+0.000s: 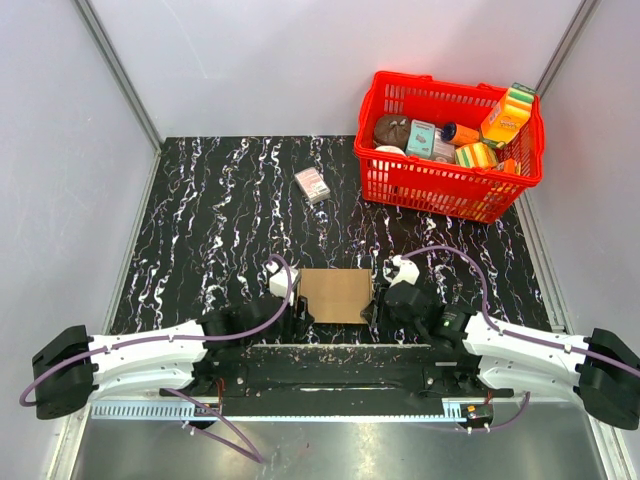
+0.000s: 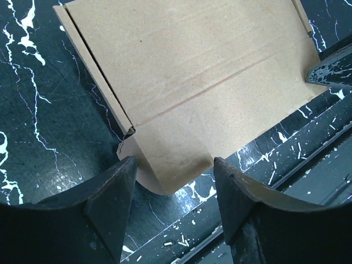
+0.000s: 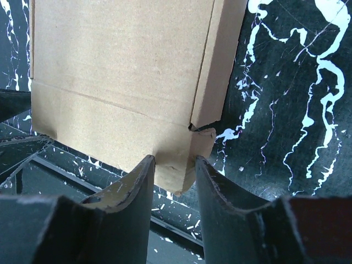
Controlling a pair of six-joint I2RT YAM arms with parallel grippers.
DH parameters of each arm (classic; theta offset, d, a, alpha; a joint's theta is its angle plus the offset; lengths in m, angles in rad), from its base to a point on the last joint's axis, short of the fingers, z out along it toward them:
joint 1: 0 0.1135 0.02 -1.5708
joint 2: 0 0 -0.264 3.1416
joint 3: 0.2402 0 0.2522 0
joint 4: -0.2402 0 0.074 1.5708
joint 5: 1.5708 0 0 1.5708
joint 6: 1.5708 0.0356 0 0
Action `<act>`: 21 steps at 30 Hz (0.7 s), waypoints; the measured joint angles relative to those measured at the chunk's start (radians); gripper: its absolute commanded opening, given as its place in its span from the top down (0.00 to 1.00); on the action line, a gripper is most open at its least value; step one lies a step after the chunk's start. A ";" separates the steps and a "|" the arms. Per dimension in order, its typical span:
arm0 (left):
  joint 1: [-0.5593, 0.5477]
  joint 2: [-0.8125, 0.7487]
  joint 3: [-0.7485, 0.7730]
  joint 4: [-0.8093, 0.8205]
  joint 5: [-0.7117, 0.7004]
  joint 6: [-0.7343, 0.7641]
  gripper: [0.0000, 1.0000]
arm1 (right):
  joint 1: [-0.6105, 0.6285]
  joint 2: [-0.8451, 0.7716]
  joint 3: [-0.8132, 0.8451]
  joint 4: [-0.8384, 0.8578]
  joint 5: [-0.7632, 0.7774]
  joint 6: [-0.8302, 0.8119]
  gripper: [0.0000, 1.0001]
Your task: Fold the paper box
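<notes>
The paper box [image 1: 336, 295] lies flat near the table's front edge as a plain brown creased sheet. In the left wrist view the paper box [image 2: 192, 71] points a rounded corner tab toward my left gripper [image 2: 173, 160]. That gripper has its fingers on either side of the tab, holding it between them. In the right wrist view the paper box [image 3: 121, 71] has its near corner flap between the fingers of my right gripper [image 3: 174, 159], which press against both sides of it. From above, the left gripper [image 1: 298, 305] and right gripper [image 1: 378, 300] flank the sheet's near corners.
A red basket [image 1: 440, 195] with several printed grocery packs stands at the back right. A small white-and-pink carton [image 1: 312, 184] lies behind the sheet. A black metal rail [image 1: 340, 352] runs along the near edge, just in front of the grippers.
</notes>
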 measured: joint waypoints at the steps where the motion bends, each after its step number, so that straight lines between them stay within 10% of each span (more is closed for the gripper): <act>1: 0.000 0.000 0.000 0.002 0.000 0.000 0.38 | 0.000 0.000 0.000 0.000 0.000 0.000 0.59; 21: 0.000 0.054 0.000 0.067 0.002 0.002 0.40 | 0.000 0.014 0.000 0.012 0.003 -0.002 0.60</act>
